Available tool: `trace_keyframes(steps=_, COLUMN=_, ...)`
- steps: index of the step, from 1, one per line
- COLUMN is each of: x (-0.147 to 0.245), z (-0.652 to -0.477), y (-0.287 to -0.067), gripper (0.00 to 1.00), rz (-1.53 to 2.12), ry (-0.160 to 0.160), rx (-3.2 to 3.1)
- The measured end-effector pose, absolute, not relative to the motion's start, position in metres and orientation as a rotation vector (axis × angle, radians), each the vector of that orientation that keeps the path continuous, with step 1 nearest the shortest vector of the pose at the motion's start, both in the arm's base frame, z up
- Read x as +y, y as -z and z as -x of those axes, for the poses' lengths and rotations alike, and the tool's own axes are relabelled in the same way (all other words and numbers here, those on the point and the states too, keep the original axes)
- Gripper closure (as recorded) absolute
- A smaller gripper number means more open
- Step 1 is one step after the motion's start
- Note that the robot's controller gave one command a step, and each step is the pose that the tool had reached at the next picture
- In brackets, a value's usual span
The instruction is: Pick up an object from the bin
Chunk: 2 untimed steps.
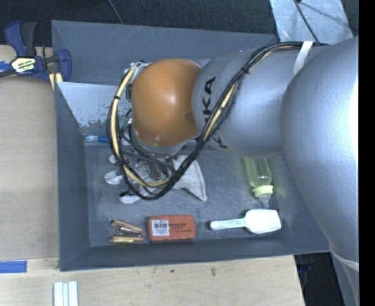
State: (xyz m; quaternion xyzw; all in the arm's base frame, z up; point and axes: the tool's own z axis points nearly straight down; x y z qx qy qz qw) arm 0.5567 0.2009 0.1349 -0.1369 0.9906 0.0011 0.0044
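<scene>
The tool (pixel 146 166) hangs low in the bin (pixel 73 190), tucked under the arm's orange cover (pixel 165 101) and its looped cables (pixel 115 123). With those in the way, I cannot tell whether it stands wide or narrow, or whether anything is in it.

The thing nearest to it is a crumpled white cloth (pixel 192 178). The tool sits right over the middle of the cloth, with folds spilling out to the view's left and right of it. Judged from that, a pick here calls for a straight descent and no sideways travel. The cloth has no clear long axis, so wrist turn should matter little.

Everything else lies apart from the cloth:
- A red-orange block with a barcode label (pixel 171 227) is toward the view's bottom edge.
- Brown pegs (pixel 127 231) lie just left of that block.
- A white scoop (pixel 251 222) is below and to the right of the cloth.
- A clear yellowish bottle (pixel 259 176) is to the right of the cloth, beside the arm.
</scene>
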Motion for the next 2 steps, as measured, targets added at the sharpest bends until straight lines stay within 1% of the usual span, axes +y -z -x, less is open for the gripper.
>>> trace_keyframes(steps=1, x=0.199, z=-0.555, y=-0.156, gripper=1.0, rz=0.406, ry=0.0, rx=3.116)
trace_keyframes(steps=2, x=0.195, z=-0.579, y=-0.265, gripper=1.0, rz=0.353, ry=-0.001, rx=3.119)
